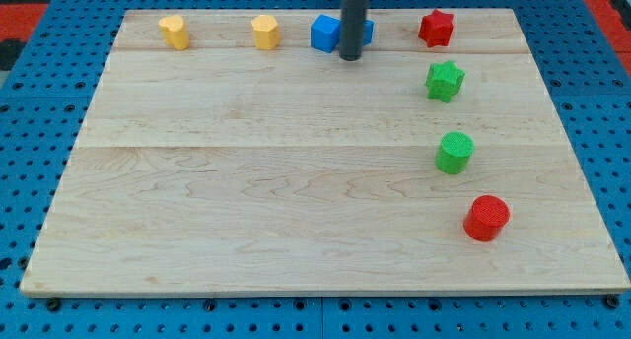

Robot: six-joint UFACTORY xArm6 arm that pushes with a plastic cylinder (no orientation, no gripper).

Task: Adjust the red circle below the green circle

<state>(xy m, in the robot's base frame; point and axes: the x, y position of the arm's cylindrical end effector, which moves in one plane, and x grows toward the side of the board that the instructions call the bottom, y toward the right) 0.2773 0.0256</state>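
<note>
The red circle (486,218) lies near the view's lower right, just below and slightly right of the green circle (455,152). My tip (350,57) rests near the view's top middle, far up and left of both circles, touching or just in front of two blue blocks (326,33); the rod hides part of them. A green star (445,81) sits above the green circle, and a red star (436,29) above that.
Two yellow blocks lie along the view's top left, one (175,32) farther left and one (265,32) nearer the blue blocks. The wooden board (246,181) sits on a blue perforated table.
</note>
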